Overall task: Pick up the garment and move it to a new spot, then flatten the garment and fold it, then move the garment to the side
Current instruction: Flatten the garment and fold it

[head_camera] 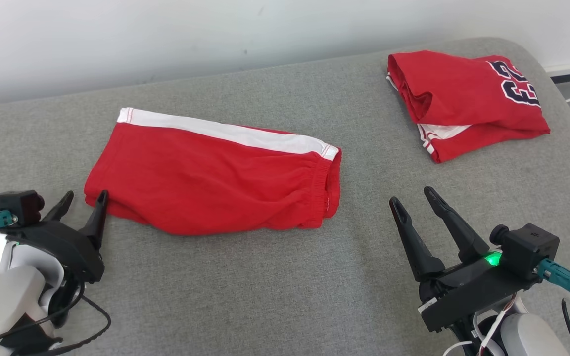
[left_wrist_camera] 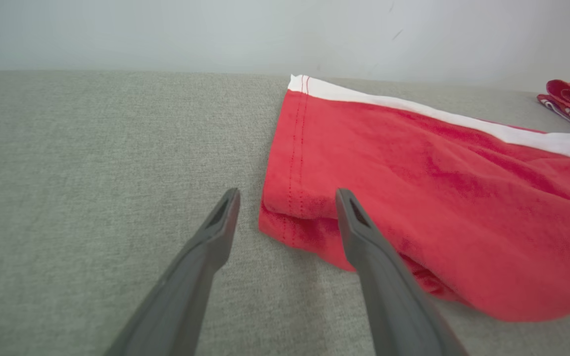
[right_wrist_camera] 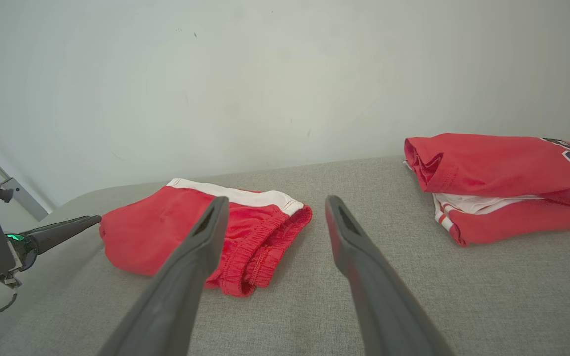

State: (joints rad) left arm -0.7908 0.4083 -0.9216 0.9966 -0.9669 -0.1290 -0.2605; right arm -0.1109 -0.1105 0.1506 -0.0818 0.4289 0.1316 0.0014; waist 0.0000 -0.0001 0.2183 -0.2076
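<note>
The red shorts (head_camera: 206, 183) lie folded in the middle of the grey padded surface (head_camera: 265, 287), with a white stripe (head_camera: 225, 131) along the far edge and the elastic waistband at the right end; how many layers are under the top one cannot be seen.

The left gripper (head_camera: 86, 198) is at the near left corner of the shorts with its jaws apart; in the left wrist view (left_wrist_camera: 289, 195) one finger (left_wrist_camera: 364, 237) covers part of the near edge to the right of this corner and the other is over bare fabric of the surface; whether the finger really touches the cloth, I cannot tell. In that view the shorts (left_wrist_camera: 438, 198) are cut off by the right edge.

The right gripper (head_camera: 412, 196) is near and to the right of the shorts, apart from them, jaws also apart and holding nothing; in its wrist view (right_wrist_camera: 276, 200) the left finger hides a part of the shorts (right_wrist_camera: 166, 232).

A folded red jersey (head_camera: 463, 94) lies at the far right, well apart from the shorts; its dark number is bent over the fold and hard to read, and in the right wrist view the jersey (right_wrist_camera: 502, 168) is cut off at the right edge.
</note>
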